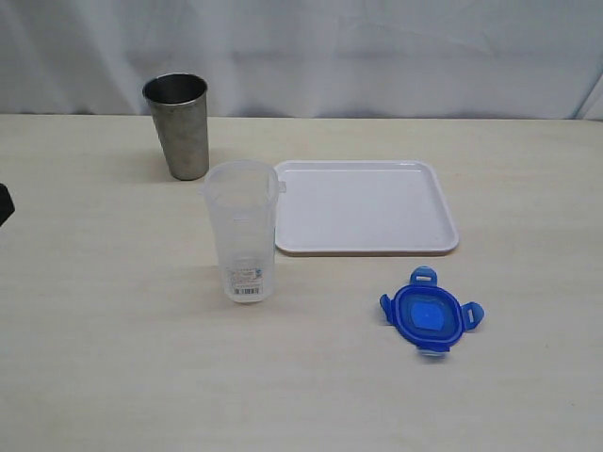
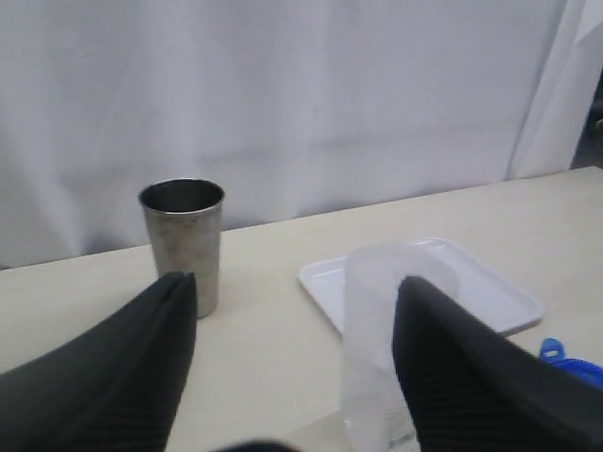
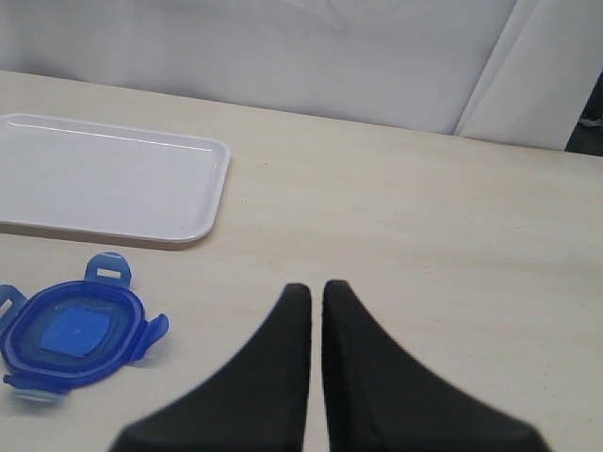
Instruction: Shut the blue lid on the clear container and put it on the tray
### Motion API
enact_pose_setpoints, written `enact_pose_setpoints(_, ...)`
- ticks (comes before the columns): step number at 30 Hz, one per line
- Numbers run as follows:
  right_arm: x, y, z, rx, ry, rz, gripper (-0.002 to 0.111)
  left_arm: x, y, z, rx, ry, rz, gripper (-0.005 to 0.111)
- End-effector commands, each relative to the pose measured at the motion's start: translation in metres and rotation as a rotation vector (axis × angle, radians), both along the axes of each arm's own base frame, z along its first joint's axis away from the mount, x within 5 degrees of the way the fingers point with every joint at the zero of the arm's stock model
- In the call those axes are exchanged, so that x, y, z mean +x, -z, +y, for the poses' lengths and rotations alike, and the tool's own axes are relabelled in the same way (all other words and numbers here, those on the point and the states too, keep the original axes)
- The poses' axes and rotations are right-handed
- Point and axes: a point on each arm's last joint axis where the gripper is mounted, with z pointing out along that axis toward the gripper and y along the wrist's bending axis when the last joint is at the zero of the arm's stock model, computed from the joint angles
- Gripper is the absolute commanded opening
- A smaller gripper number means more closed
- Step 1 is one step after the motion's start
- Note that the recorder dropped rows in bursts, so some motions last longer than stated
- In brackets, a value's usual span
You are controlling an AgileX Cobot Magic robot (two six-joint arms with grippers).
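Observation:
The clear container (image 1: 241, 231) stands upright and open-topped on the table, just left of the tray (image 1: 363, 205). The blue lid (image 1: 429, 315) lies flat on the table in front of the tray's right part. In the left wrist view my left gripper (image 2: 292, 287) is open with nothing between its fingers; the container (image 2: 377, 348) stands some way ahead, partly hidden by one finger (image 2: 443, 367). My right gripper (image 3: 317, 287) is shut and empty above bare table, with the lid (image 3: 71, 334) off to one side and the tray (image 3: 104, 179) beyond it.
A grey metal tumbler (image 1: 177, 125) stands behind the container, to its left, near the table's back edge. A white curtain hangs behind the table. Only a dark tip of the left arm (image 1: 4, 202) shows at the exterior view's left edge.

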Motion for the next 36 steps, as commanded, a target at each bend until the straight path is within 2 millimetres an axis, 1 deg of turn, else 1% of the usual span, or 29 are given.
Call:
enact_pose_setpoints(1,0.000,0.001,0.000,-0.008,0.006,0.002,0.004,-0.005,0.013,0.016,-0.011,-0.130,0.002,0.058)
enact_pose_setpoints(6,0.000,0.001,0.000,-0.008,0.006,0.002,0.004,-0.017,0.029,0.033,-0.002,-0.284,-0.049,0.058)
enact_pose_setpoints(10,0.000,0.001,0.000,-0.008,0.006,0.002,0.004,-0.026,0.039,0.040,-0.012,-0.354,-0.092,0.058)
enact_pose_setpoints(17,0.000,0.001,0.000,-0.008,0.006,0.002,0.004,-0.037,0.057,0.042,0.013,-0.372,-0.158,0.058)
enact_pose_setpoints(19,0.000,0.001,0.000,-0.008,0.006,0.002,0.004,-0.040,0.055,0.042,0.029,-0.372,-0.194,0.058)
enact_pose_setpoints(23,0.000,0.001,0.000,-0.008,0.006,0.002,0.004,-0.040,0.062,0.043,0.081,-0.374,-0.133,0.058)
enact_pose_setpoints(29,0.000,0.001,0.000,-0.008,0.006,0.002,0.004,-0.040,0.065,0.044,0.090,-0.393,-0.102,0.058)
enact_pose_setpoints(33,0.000,0.001,0.000,-0.008,0.006,0.002,0.004,-0.041,0.073,0.047,0.111,-0.433,-0.015,0.058)
enact_pose_setpoints(36,0.000,0.001,0.000,-0.008,0.006,0.002,0.004,-0.043,0.083,0.048,0.136,-0.435,0.092,0.058)
